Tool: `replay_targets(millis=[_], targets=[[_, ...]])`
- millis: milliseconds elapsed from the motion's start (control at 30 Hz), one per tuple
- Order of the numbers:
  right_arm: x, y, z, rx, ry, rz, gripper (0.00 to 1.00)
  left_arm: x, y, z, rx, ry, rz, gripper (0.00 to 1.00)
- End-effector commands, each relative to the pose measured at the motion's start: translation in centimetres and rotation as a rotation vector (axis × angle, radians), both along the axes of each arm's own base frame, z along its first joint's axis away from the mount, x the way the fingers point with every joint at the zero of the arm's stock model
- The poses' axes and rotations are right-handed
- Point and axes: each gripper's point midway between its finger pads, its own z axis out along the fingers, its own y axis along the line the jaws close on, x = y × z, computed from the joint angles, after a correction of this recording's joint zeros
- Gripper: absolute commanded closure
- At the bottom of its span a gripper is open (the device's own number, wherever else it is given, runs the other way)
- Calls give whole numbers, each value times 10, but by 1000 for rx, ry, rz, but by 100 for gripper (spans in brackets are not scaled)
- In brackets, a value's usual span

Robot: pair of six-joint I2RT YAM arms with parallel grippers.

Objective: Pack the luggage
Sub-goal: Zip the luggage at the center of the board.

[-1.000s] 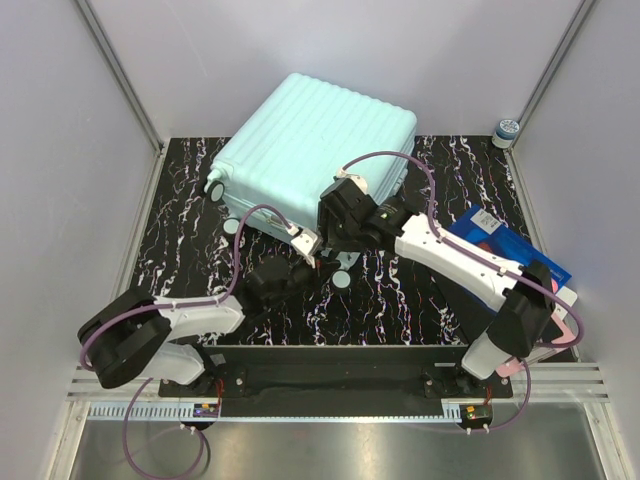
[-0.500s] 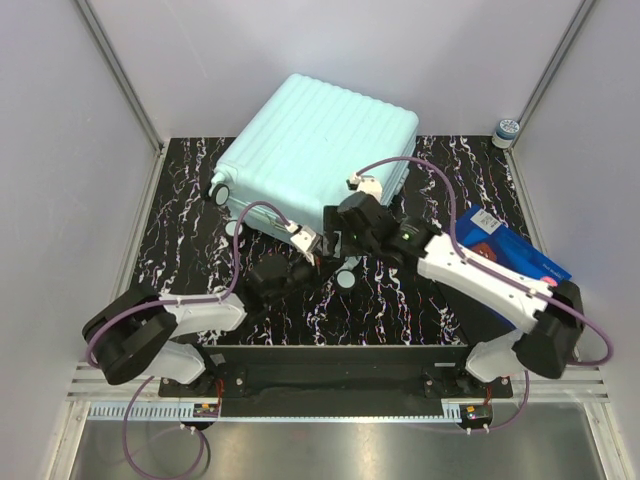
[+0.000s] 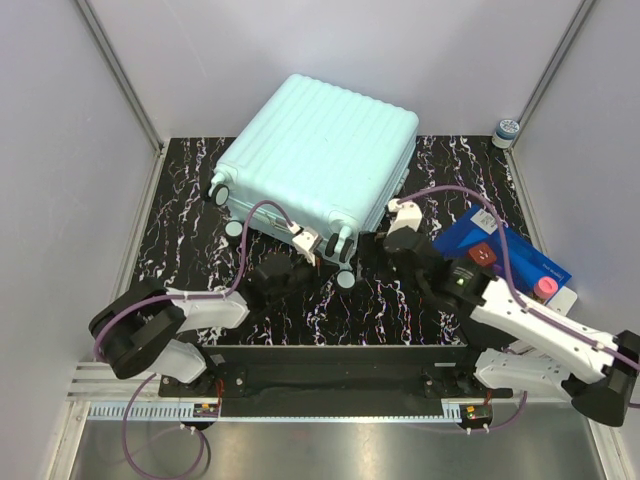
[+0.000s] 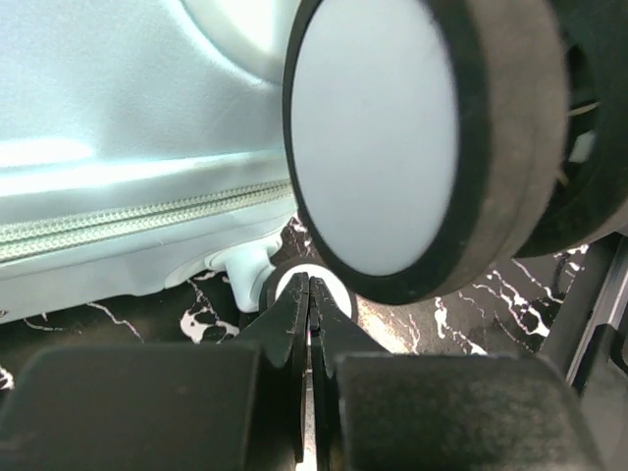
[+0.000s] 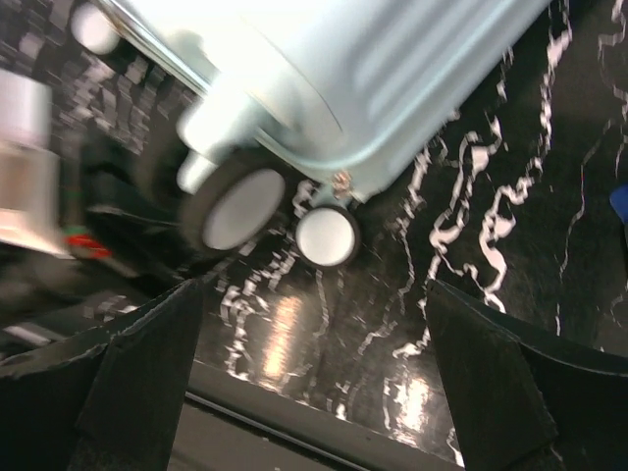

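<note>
The luggage [image 3: 318, 150], a mint-green ribbed suitcase, lies flat and closed at the back of the table. Its zipped side [image 4: 118, 147] fills the upper left of the left wrist view. My left gripper [image 3: 320, 260] is at the suitcase's near edge beside the wheels and is shut [image 4: 310, 287]. Its tips sit just under a big wheel [image 4: 392, 137], in front of a smaller one, and I see nothing held between them. My right gripper [image 3: 375, 245] hovers open over the table right of those wheels, fingers wide apart [image 5: 314, 289]. It looks at the suitcase corner [image 5: 373, 88] and two wheels [image 5: 326, 236].
A flat blue box [image 3: 515, 258] lies at the right with a red item [image 3: 483, 252] and a pink item [image 3: 545, 288] on it. A small roll [image 3: 507, 128] stands at the back right corner. Grey walls close in three sides of the black marbled table [image 3: 190, 260].
My right gripper has pulled back from the suitcase's near edge toward the right and opened wide. The left gripper has stayed shut in place by the wheels.
</note>
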Motion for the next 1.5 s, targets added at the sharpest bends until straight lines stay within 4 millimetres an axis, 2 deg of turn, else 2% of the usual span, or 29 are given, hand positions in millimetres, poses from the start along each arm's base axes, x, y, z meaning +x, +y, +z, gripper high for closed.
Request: replay_targets(millis=[0, 33, 67, 100, 133, 167, 200, 233, 267, 300, 333, 367, 400, 433, 500, 533, 567, 700, 833, 867, 933, 967, 1100, 1167, 1400, 1433, 1467], targets=[[5, -4, -34, -73, 46, -44, 1, 6, 4, 7, 11, -26, 26, 100], [5, -4, -37, -76, 52, -47, 1, 5, 10, 1, 42, -9, 38, 100], [4, -5, -43, -82, 64, -50, 1, 7, 15, 7, 41, -18, 65, 100], [3, -6, -46, -81, 68, -51, 1, 8, 22, 6, 52, -12, 84, 93], [1, -7, -52, -84, 76, -52, 1, 8, 32, -2, 93, 14, 118, 84], [1, -8, -55, -81, 82, -56, 1, 9, 38, 5, 88, 10, 135, 75], [0, -7, -55, -66, 79, -57, 1, 9, 44, 4, 103, 20, 143, 56], [-1, -8, -61, -67, 84, -58, 1, 6, 53, -5, 140, 54, 155, 48], [-2, -8, -63, -60, 87, -55, 1, 5, 57, 0, 138, 54, 163, 43], [-3, 0, -64, -34, 86, -29, 2, 5, 62, 0, 143, 70, 176, 38], [-5, 2, -70, -36, 92, -9, 3, 4, 74, -9, 184, 113, 202, 31], [-7, 7, -72, -27, 105, 12, 4, 6, 83, -5, 184, 116, 235, 27], [-6, 11, -76, -25, 113, 18, 5, 9, 90, -5, 190, 135, 262, 25], [-6, 13, -78, -22, 120, 22, 6, 13, 110, -12, 224, 176, 317, 24], [-6, 22, -79, 0, 128, 43, 7, 26, 140, 1, 191, 181, 426, 24], [-7, 25, -82, 6, 133, 51, 9, 26, 150, 4, 187, 186, 453, 22], [-9, 30, -83, 22, 137, 70, 10, 28, 158, 21, 144, 152, 475, 20], [-19, 58, -76, 95, 80, 133, 14, 39, 194, 58, 74, 92, 601, 12], [-17, 62, -76, 86, 36, 95, 14, 51, 208, 70, 13, 91, 638, 9], [-15, 61, -77, 84, 33, 78, 14, 51, 203, 70, -8, 107, 601, 9], [-15, 62, -77, 83, 30, 75, 14, 58, 212, 77, -58, 109, 625, 9], [-16, 62, -76, 83, 25, 75, 14, 60, 213, 82, -74, 99, 624, 9], [-16, 67, -78, 89, 22, 79, 14, 74, 242, 112, -121, 45, 723, 6], [-18, 68, -75, 103, 22, 81, 14, 78, 246, 127, -142, 19, 720, 6], [-26, 80, -61, 125, 14, 143, 14, 97, 282, 171, -143, -114, 828, 4], [-27, 83, -59, 130, 17, 152, 14, 104, 281, 168, -128, -108, 811, 4], [-26, 84, -60, 125, 20, 154, 14, 109, 286, 174, -109, -141, 810, 3]])
